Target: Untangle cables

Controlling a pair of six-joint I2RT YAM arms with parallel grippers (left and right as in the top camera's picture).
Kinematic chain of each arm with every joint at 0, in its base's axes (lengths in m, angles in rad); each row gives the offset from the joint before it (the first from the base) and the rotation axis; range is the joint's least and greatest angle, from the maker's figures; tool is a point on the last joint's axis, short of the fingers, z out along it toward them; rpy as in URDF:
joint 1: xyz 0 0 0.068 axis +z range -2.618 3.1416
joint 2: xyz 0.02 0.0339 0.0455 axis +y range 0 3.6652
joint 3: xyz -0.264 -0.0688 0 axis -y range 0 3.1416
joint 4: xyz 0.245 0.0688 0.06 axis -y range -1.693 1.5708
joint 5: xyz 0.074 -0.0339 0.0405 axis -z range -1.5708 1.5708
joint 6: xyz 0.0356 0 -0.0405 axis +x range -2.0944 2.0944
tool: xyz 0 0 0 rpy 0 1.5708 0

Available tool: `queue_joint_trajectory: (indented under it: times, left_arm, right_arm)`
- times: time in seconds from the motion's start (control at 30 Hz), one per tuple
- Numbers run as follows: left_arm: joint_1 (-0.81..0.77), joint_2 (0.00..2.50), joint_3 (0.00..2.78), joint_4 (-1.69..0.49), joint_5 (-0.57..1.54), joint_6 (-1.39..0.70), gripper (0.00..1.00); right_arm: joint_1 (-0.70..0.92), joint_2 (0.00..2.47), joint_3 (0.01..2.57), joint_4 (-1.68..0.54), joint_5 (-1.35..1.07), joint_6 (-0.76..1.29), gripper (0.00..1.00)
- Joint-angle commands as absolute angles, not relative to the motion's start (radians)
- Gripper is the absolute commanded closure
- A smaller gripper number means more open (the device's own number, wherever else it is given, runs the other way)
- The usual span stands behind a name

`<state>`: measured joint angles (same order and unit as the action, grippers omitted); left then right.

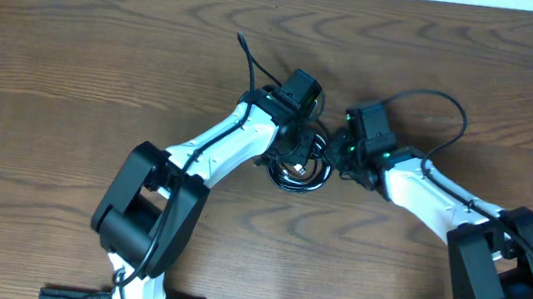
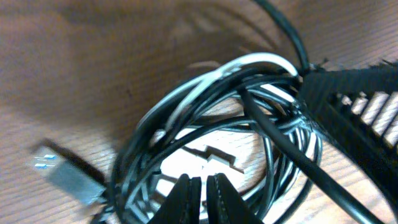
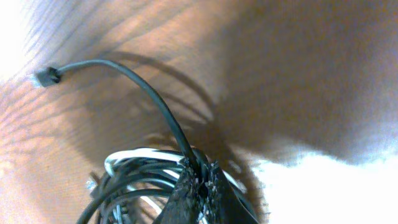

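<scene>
Both closed: right gripper (image 3: 200, 173) clamps the cables (image 2: 258, 59), left gripper (image 2: 202, 186) pinched above the coil (grasp unclear).

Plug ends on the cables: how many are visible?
2. One small plug tips the black cord arching away from the coil; a flat grey plug lies on the table beside the coil. More may be hidden inside it.
</scene>
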<state>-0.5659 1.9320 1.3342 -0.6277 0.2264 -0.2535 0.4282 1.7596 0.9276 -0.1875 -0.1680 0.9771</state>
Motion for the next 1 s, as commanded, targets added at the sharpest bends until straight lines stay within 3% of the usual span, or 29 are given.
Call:
queue_joint_trajectory:
  times: [0.0, 0.1, 0.3, 0.33, 0.57, 0.87, 0.97]
  left_arm:
    - [-0.553, 1.803, 1.353, -0.615, 0.208, -0.237, 0.87]
    - [-0.546, 1.74, 1.353, -0.593, 0.208, -0.237, 0.86]
    - [-0.546, 1.704, 1.353, -0.521, 0.209, -0.251, 0.83]
    - [-0.546, 1.708, 1.353, -0.506, 0.208, -0.265, 0.78]
    - [-0.546, 1.793, 1.35, -0.546, 0.21, -0.346, 0.78]
    - [-0.546, 1.966, 1.35, -0.57, 0.329, -0.308, 0.81]
    - [-0.546, 2.011, 1.35, -0.56, 0.329, -0.313, 0.87]
  right_arm:
    - [0.358, 1.752, 1.02, -0.253, -0.297, 0.743, 0.99]
    - [0.317, 1.752, 1.111, -0.358, -0.424, 0.573, 0.99]
    - [0.311, 1.752, 1.218, -0.548, -0.441, 0.315, 0.99]
    - [0.315, 1.752, 1.218, -0.551, -0.439, 0.305, 0.99]
    - [0.319, 1.753, 1.215, -0.546, -0.391, 0.265, 0.99]
    - [0.322, 1.754, 1.215, -0.538, -0.334, 0.257, 0.99]
    - [0.324, 1.755, 1.215, -0.539, -0.324, 0.272, 0.99]
